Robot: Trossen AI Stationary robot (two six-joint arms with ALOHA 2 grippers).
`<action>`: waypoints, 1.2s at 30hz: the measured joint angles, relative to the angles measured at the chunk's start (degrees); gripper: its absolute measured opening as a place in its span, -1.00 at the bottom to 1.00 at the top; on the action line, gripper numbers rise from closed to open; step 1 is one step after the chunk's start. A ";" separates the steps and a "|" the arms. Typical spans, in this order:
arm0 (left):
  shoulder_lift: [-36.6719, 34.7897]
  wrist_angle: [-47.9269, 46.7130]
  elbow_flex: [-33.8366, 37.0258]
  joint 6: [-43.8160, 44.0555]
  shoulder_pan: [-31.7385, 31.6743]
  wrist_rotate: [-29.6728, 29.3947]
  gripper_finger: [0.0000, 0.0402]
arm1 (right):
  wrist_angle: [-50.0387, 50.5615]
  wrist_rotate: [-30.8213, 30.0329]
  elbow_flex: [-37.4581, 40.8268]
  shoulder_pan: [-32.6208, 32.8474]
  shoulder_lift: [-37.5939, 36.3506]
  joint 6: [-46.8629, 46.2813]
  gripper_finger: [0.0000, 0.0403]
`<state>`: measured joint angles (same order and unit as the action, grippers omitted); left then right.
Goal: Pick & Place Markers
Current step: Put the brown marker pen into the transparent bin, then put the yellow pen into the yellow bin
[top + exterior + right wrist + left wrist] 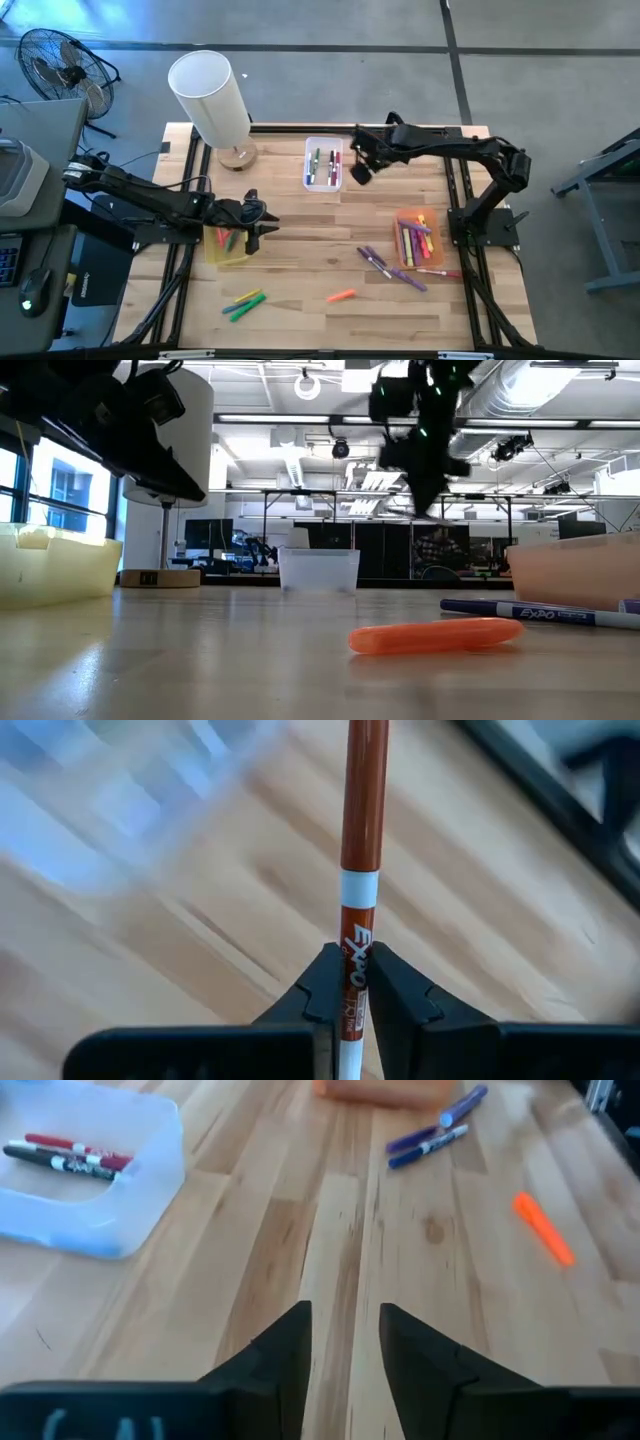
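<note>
Sorting is judged partly complete. A red-brown marker [362, 870] is pinched by the right gripper [350, 985] beside the clear bin [323, 178]. The left gripper [343, 1345] is spread, empty, above the yellow bin [226, 252]. Several loose markers [243, 303] remain on the table [300, 270].

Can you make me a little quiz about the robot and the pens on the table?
1. True or false: the right gripper is shut on a brown marker.
2. Which bin is the left gripper beside? A) the yellow bin B) the clear bin C) the orange bin
3. Fill in: the lone marker lying by itself near the table's front edge is ____.

Key:
1. True. Its fingers pinch the brown marker's labelled barrel.
2. A. It is at the yellow bin's right side, fingers parted, holding nothing.
3. Orange.
</note>
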<state>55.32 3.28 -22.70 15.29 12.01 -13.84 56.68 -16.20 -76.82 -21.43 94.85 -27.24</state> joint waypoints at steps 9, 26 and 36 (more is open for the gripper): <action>0.36 0.07 -0.02 0.00 0.00 -0.27 -0.40 | -27.05 9.10 -4.80 1.72 1.15 -4.28 -0.91; 0.36 0.06 -0.02 1.33 0.00 0.01 -0.40 | -35.46 12.70 -4.65 -0.21 18.14 -8.47 -0.79; 0.36 0.05 -0.01 1.33 0.00 -0.27 -0.40 | -35.70 11.49 -4.65 -0.24 18.30 -7.27 -0.59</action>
<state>55.68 3.33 -22.71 16.62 12.01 -14.11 20.98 -4.71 -81.47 -21.67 113.14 -34.51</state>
